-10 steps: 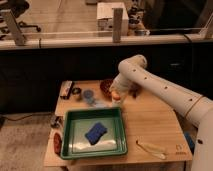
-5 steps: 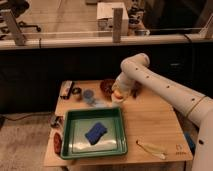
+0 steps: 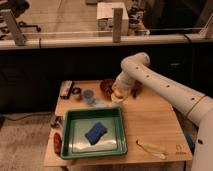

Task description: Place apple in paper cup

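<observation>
Apple: an orange-yellow spot at the far middle of the table, directly at the tip of the gripper. Its seating in the paper cup is not confirmed.

Near edge: a long pale peel-like strip lies at the right front corner, and a small red object sits at the left front edge. Neither belongs to the task.

Middle ground: a green tray holds a blue sponge and fills the left centre of the table. Just behind the tray stands a grey-blue cup, which is not the target.

Working zone: the white arm reaches in from the right, bends at its elbow and points the gripper downward. The apple shows at the gripper's end, with the paper cup visible only as a pale patch immediately below it. How far open the gripper is cannot be told, nor whether it grips the apple or merely stands over it.

Far edge: a dark red bowl sits just behind and left of the gripper.

Progress, as a judgement: transport appears complete, since the apple is at the cup. What is left is whatever remains of the release, and to withdraw. Whether the apple already rests on the rim cannot be determined.
</observation>
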You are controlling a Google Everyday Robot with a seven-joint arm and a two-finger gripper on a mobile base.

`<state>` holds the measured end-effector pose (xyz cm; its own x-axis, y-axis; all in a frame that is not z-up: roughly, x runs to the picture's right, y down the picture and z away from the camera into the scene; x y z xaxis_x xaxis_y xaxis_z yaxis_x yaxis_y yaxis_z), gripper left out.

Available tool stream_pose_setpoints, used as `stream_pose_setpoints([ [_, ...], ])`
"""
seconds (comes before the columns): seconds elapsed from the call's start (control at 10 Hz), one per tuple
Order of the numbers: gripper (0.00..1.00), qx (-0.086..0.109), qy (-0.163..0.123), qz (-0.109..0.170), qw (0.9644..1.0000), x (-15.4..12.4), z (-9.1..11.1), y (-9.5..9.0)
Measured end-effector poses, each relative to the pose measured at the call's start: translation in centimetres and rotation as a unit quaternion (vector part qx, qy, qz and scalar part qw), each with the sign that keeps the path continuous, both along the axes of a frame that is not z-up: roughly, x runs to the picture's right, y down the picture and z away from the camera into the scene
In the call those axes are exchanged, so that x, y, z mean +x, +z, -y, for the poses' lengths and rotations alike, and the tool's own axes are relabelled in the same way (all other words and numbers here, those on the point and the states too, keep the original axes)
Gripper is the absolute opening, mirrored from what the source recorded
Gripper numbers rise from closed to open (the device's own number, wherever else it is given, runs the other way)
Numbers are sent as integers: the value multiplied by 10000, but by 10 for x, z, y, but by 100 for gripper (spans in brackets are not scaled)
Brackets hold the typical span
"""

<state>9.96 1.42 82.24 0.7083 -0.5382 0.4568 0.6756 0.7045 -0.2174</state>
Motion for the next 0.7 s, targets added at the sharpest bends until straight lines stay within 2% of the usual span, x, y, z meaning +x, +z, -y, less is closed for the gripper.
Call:
stream_pose_setpoints([
  [0.2, 78, -1, -2, 1, 10000, 0, 0, -1],
  [0.7, 80, -26, -10, 41, 10000, -3, -3, -1],
])
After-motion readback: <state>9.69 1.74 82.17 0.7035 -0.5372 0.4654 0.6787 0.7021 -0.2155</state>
